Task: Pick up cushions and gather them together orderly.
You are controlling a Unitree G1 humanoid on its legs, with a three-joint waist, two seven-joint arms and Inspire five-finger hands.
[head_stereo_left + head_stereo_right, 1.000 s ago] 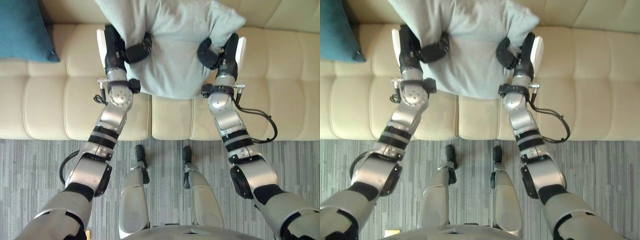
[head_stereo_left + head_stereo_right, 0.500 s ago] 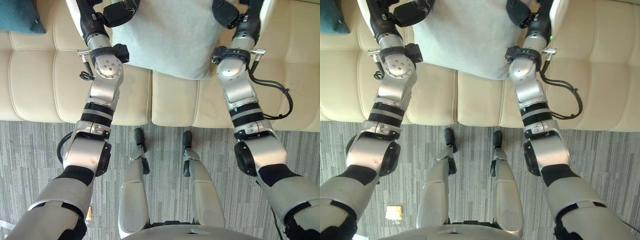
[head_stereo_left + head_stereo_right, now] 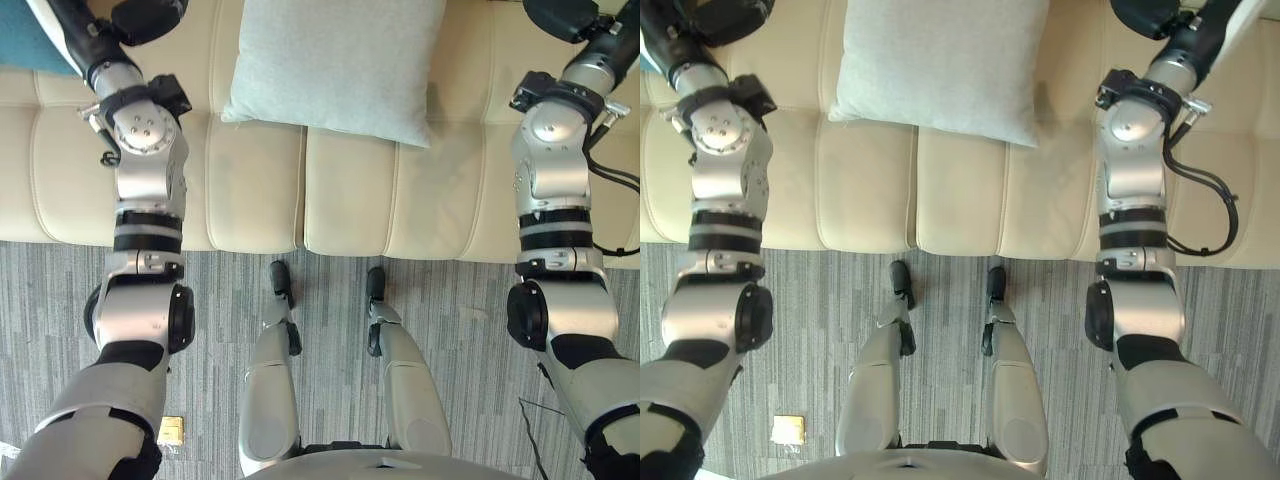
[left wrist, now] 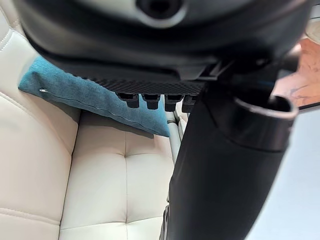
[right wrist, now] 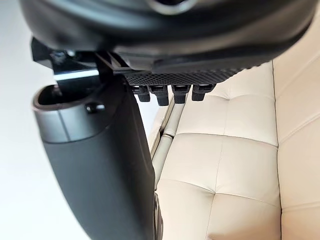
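Note:
A light grey cushion [image 3: 335, 65] leans against the back of the cream sofa [image 3: 250, 200], midway along the seat. Nothing is touching it. My left hand [image 3: 145, 15] is off to the cushion's left and my right hand [image 3: 565, 15] off to its right, each a clear gap away. Both hands hold nothing. In the left wrist view the left hand [image 4: 165, 55] has relaxed fingers and hangs over the seat, with a teal cushion [image 4: 85, 95] lying beyond it. That teal cushion [image 3: 20, 40] sits at the sofa's far left. The right hand [image 5: 175, 45] hovers over bare seat.
Striped grey carpet [image 3: 60, 290] runs along the sofa's front edge. A small yellow scrap [image 3: 170, 430] lies on the carpet at the lower left. There is bare sofa seat on both sides of the grey cushion.
Both hands have let go of the grey cushion and swung outward, left and right. The cushion now rests on the seat. The head camera has also shifted.

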